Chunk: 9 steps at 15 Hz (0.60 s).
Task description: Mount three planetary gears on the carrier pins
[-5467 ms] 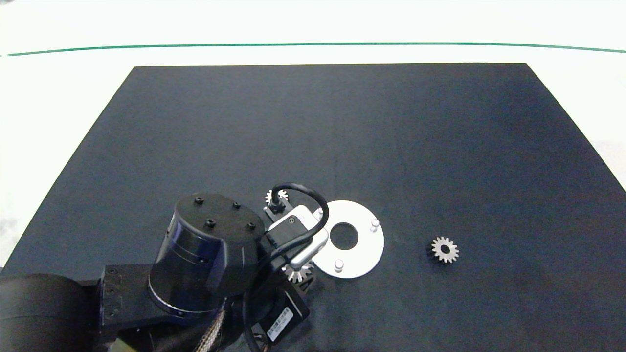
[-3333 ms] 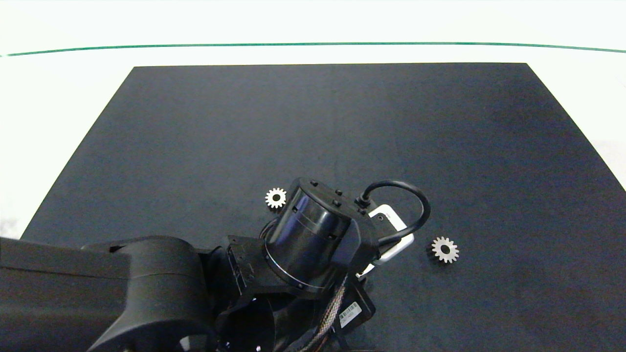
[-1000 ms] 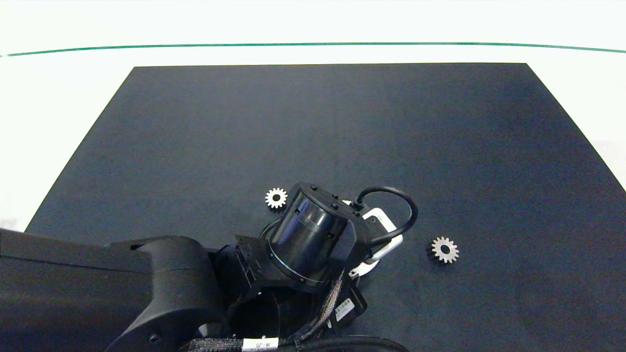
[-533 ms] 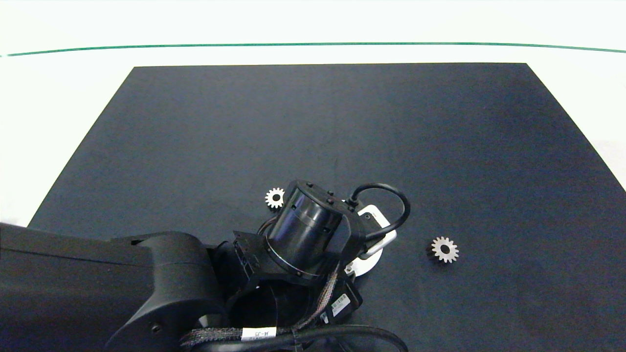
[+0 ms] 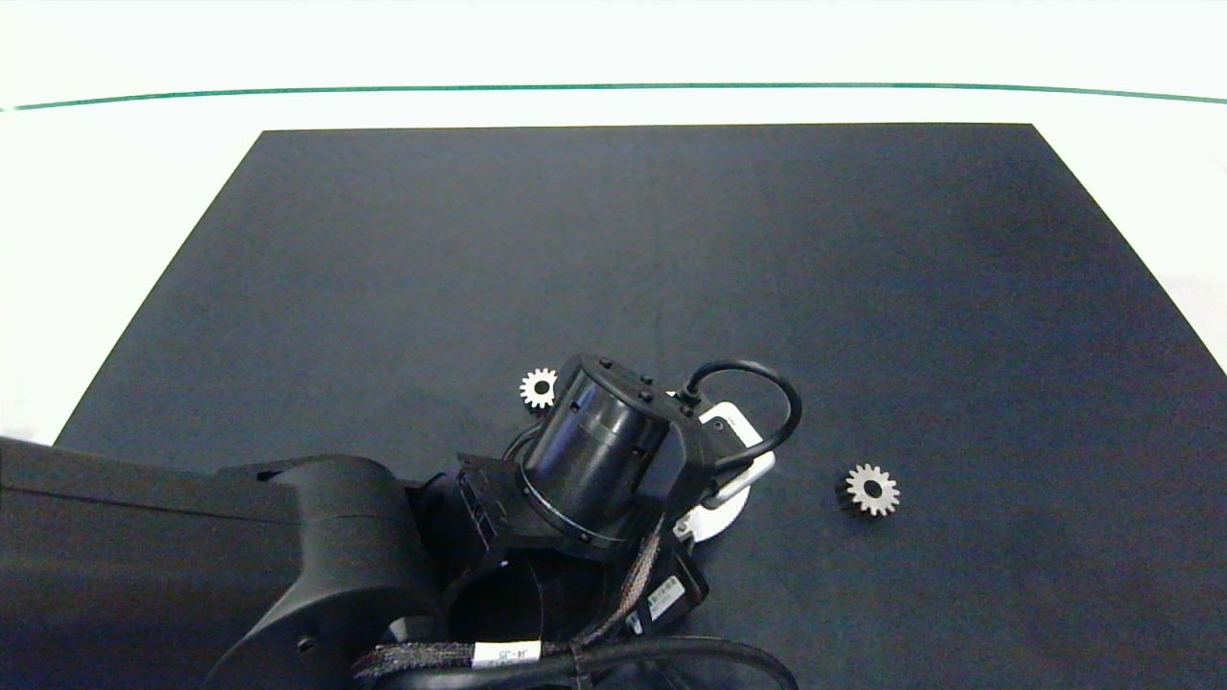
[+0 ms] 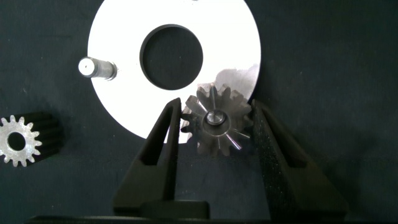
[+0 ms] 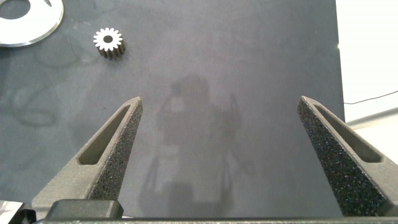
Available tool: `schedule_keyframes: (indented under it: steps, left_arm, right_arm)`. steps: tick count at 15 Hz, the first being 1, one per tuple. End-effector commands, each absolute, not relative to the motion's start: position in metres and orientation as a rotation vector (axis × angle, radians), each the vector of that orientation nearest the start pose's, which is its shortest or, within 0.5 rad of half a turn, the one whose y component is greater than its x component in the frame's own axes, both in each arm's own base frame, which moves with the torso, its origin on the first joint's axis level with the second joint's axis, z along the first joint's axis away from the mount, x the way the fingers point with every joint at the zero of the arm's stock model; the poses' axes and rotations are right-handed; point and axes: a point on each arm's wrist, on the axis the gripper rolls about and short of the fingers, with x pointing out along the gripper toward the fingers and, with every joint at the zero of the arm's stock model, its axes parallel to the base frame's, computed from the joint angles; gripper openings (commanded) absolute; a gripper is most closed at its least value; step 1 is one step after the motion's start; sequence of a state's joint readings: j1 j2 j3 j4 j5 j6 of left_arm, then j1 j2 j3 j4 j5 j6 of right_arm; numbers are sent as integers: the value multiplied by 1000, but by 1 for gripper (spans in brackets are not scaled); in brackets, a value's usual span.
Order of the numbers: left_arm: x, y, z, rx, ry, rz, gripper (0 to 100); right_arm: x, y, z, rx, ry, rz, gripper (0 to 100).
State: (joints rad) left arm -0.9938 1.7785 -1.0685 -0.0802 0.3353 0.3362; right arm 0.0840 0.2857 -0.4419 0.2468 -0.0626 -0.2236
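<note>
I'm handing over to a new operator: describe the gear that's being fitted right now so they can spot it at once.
Find the white carrier plate on the black mat, under the left arm's wrist. At its rim, between the left gripper fingers, sits a silver gear with a pin tip showing in its bore. The other two gears lie loose on the mat, off the plate.
</note>
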Motion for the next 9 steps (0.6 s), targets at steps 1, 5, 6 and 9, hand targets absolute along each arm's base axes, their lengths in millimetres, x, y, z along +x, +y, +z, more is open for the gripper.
schedule_keyframes:
  steps: [1,5,6,9]
  left_arm:
    - [184,-269,177,714,396,-721,100]
    - [178,-262,201,676,336,-721,100]
    - [178,-258,223,654,275,-714,100]
    - [199,-241,246,687,313,-642,100]
  right_arm:
    - [-25,-4,177,-232,87,32,100]
    - [-25,-4,177,-232,87,32,100]
    - [-25,-4,177,-232,87,32,100]
    - [-25,-4,177,-232,86,31,100]
